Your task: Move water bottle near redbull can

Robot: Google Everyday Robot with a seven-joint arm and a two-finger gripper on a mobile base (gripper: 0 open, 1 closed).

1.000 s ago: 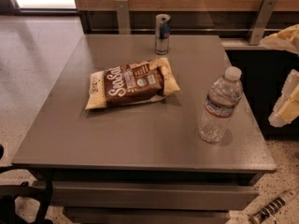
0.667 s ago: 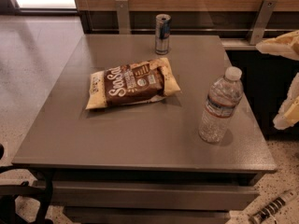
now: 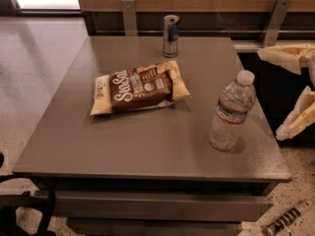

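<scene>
Near right of the table (image 3: 123,146): water bottle (image 3: 231,111) upright, ungrasped. Just off the right edge beside it: gripper (image 3: 278,93), jaws spread wide, holding nothing. Mid-table: snack bag (image 3: 139,86). Far edge: redbull can (image 3: 171,35), well apart from the bottle. Looks like the approach step; next, jaws must straddle the bottle and clamp.

I see the gripper (image 3: 273,92) at the frame's right edge, fingers spread, beside the table (image 3: 147,146). Nothing stands between it and the water bottle (image 3: 231,113). The strip from there up to the redbull can (image 3: 171,35) is bare tabletop. The snack bag (image 3: 139,87) blocks the centre-left.
</scene>
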